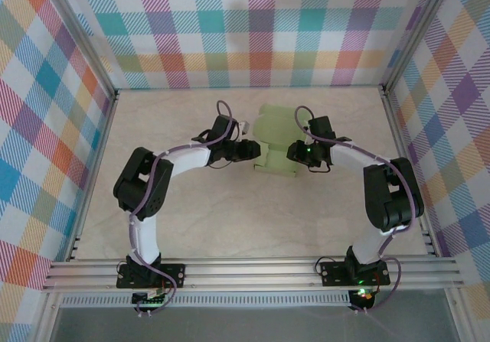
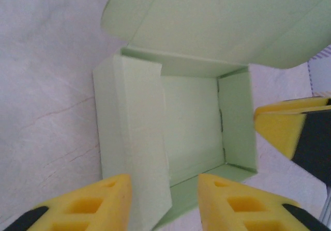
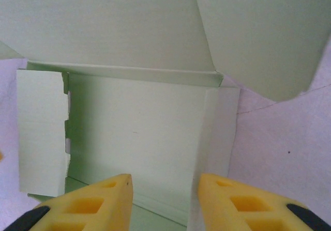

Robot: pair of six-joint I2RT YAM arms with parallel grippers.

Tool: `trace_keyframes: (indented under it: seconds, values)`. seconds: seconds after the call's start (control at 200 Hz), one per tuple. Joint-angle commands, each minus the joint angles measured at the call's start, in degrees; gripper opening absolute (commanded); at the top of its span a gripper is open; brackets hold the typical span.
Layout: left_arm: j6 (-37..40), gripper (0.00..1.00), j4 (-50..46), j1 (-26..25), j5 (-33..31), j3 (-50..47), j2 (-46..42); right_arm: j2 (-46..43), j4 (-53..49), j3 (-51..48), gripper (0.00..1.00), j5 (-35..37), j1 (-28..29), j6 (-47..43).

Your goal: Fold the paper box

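The paper box is pale green card, partly folded, lying mid-table between both arms with its lid flap raised toward the back. My left gripper is at the box's left side. In the left wrist view its jaws stand apart astride the folded-in side wall, not pinching it. My right gripper is at the box's right side. In the right wrist view it is open over the box's wall panel. One yellow fingertip of the right gripper shows past the box's far wall.
The pale marble-patterned table is ringed by plaid walls and aluminium frame posts. A metal rail runs along the near edge, carrying both arm bases.
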Motion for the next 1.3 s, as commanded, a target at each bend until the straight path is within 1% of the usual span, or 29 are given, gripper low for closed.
trace_keyframes:
  seconds: [0.0, 0.16, 0.34, 0.55, 0.58, 0.6, 0.645, 0.98, 1.1, 1.22, 1.295]
  values:
    - [2.31, 0.42, -3.55, -0.35, -3.51, 0.66, -2.37, 2.26, -2.04, 0.17, 0.39, 0.03, 0.03, -0.24]
    - [0.86, 0.42, -3.15, -0.26, -2.8, 1.47, 0.23, 2.49, -2.18, 0.46, 0.39, -0.31, 0.03, -0.41]
    - [0.07, 0.34, -2.66, -0.35, -1.47, 3.37, 3.43, 2.53, -2.25, 0.37, 0.39, -0.5, 0.03, -0.38]
    - [-1.12, 0.29, -1.5, -0.35, -0.09, 4.49, 6.12, 2.4, -2.19, 0.21, 0.39, -0.76, 0.04, -0.41]
    - [-1.12, 0.28, -1.4, -0.39, -0.1, 4.45, 6.29, 2.39, -2.09, 0.19, 0.39, -0.85, -0.01, -0.41]
    - [-1.15, 0.26, -1.39, -0.35, -0.1, 4.57, 6.37, 2.39, -2.08, 0.19, 0.39, -0.93, 0.03, -0.44]
    - [-1.18, 0.24, -1.39, -0.35, -0.06, 4.55, 6.57, 2.45, -2.18, 0.19, 0.39, -0.94, 0.02, -0.5]
    - [-1.01, 0.22, -2.66, -0.5, 0.44, 5.51, 8.34, 2.38, -2.05, 0.2, 0.39, -1.38, 0.04, -0.42]
    - [-0.31, 0.2, -6.18, -1.28, -2.25, 7.27, 8.26, 2.45, -1.43, 0.11, 0.38, -2.4, 0.12, 0.17]
    - [1.72, 0.18, -11.49, -2.86, -8.13, 9.43, 7.94, 2.51, -0.84, -0.07, 0.38, -2.83, 0.16, 0.8]
    - [2.53, 0.17, -13.33, -3.66, -10.66, 10.07, 7.88, 2.49, -0.5, -0.15, 0.38, -3.08, 0.17, 0.99]
